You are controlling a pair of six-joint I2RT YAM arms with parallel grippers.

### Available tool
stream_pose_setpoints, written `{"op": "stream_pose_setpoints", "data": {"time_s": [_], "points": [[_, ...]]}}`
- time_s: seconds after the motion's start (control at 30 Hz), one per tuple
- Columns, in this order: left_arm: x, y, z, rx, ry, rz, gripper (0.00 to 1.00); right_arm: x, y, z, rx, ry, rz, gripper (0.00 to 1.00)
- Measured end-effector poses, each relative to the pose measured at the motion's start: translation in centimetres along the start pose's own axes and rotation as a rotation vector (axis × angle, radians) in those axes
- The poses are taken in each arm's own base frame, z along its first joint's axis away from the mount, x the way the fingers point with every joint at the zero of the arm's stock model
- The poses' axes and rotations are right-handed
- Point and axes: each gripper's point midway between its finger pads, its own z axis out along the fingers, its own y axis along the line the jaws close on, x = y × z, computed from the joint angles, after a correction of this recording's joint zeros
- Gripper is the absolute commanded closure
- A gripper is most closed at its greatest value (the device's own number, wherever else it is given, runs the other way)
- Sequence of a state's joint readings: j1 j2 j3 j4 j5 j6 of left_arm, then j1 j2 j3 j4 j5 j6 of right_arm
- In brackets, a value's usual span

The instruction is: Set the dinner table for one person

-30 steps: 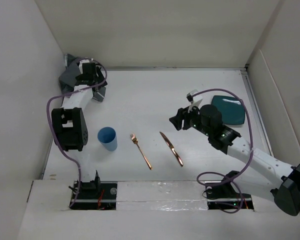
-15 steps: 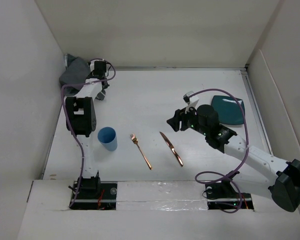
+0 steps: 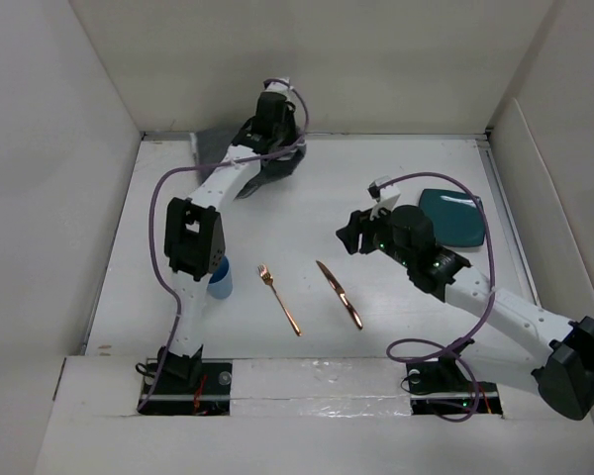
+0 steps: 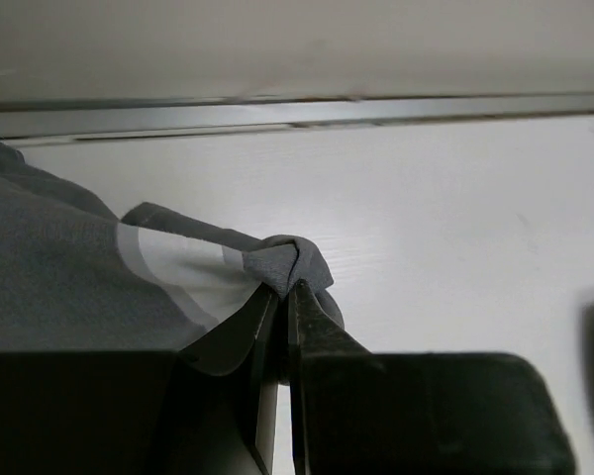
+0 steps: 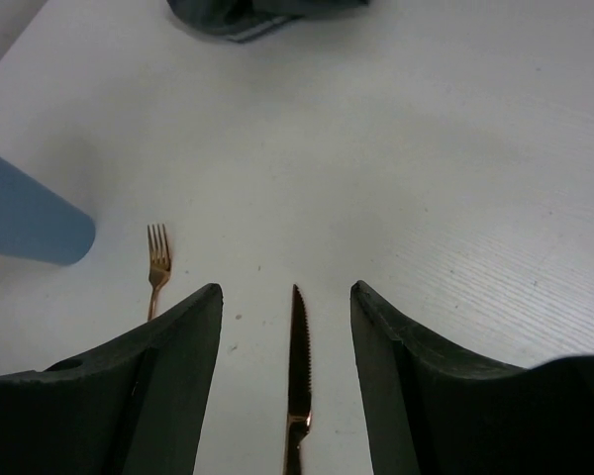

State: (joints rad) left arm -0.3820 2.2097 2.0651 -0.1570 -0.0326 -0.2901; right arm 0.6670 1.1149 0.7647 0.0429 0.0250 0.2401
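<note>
Dinner table (image 3: 376, 173) is matte white; left end effector (image 4: 282, 287) pinches grey placemat (image 4: 59, 267), right end effector (image 5: 285, 289) gapes.

One blue cup (image 5: 25, 223), one fork (image 3: 279, 299), one knife (image 3: 340, 294), one grey striped cloth (image 4: 49, 267), and seemingly one teal plate (image 3: 460, 223), partly hidden.

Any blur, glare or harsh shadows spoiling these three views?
Top view: even soft light, no glare on the table, faint shadows. Left wrist view: the left gripper is dark and soft up close; the cloth it pinches reads clearly. Right wrist view: knife and fork are sharp; the open right gripper is a dark silhouette.
</note>
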Motion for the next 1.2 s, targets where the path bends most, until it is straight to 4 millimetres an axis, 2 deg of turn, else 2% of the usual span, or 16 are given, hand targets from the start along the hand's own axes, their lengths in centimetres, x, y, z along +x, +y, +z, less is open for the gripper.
{"op": "stream_pose_setpoints", "data": {"time_s": [0.07,0.13,0.17,0.3,0.4,0.43,0.5,0.57,0.6,0.63,0.73,0.83,0.9,1.0,1.07,1.2], "points": [[0.6,-4.0,-0.7,0.096,0.001,0.010,1.00,-0.3,-0.6,-0.2,0.025,-0.010,0.002,0.40],[1.8,-6.5,-1.1,0.165,0.014,0.005,0.76,-0.8,-1.3,-0.4,0.054,-0.024,0.009,0.40],[2.9,-7.3,-1.2,0.195,0.027,-0.002,0.56,-0.8,-1.3,-0.4,0.055,-0.025,0.009,0.40],[7.5,-8.0,-1.0,0.260,0.126,-0.069,0.39,-1.5,-3.5,-0.6,0.137,-0.044,0.038,0.44],[9.7,-7.1,-1.0,0.264,0.187,-0.106,0.36,-1.4,-4.9,-0.5,0.183,-0.044,0.053,0.90],[9.8,-7.0,-1.0,0.263,0.190,-0.110,0.34,-1.5,-5.3,-0.4,0.196,-0.048,0.063,1.00],[9.5,-6.4,-1.5,0.242,0.178,-0.112,0.30,-1.4,-6.4,0.1,0.222,-0.046,0.080,1.00],[8.2,-5.7,-2.4,0.203,0.145,-0.107,0.28,-1.1,-7.4,1.0,0.245,-0.027,0.094,0.89],[7.0,-5.1,-2.9,0.178,0.116,-0.103,0.25,-1.1,-7.9,1.7,0.252,-0.019,0.101,0.77],[5.6,-4.8,-3.7,0.157,0.082,-0.102,0.24,-1.0,-8.4,2.4,0.258,-0.010,0.107,0.56],[0.8,-2.9,-6.0,0.095,-0.025,-0.104,0.24,-1.5,-9.3,5.3,0.239,0.024,0.116,0.33],[-3.6,1.3,-6.9,-0.009,-0.100,-0.115,0.23,-2.6,-9.6,8.9,0.183,0.040,0.113,0.26],[-5.1,4.8,-6.4,-0.090,-0.114,-0.121,0.20,-3.2,-9.8,11.1,0.153,0.056,0.106,0.24],[-4.9,9.1,-4.7,-0.186,-0.082,-0.121,0.15,-4.4,-10.1,15.1,0.120,0.064,0.089,0.23],[-2.5,12.8,-2.3,-0.259,-0.009,-0.119,0.14,-4.5,-10.6,17.4,0.108,0.076,0.081,0.23],[3.5,15.6,1.3,-0.306,0.141,-0.104,0.11,-2.8,-11.6,20.4,0.116,0.138,0.078,0.26]]}}
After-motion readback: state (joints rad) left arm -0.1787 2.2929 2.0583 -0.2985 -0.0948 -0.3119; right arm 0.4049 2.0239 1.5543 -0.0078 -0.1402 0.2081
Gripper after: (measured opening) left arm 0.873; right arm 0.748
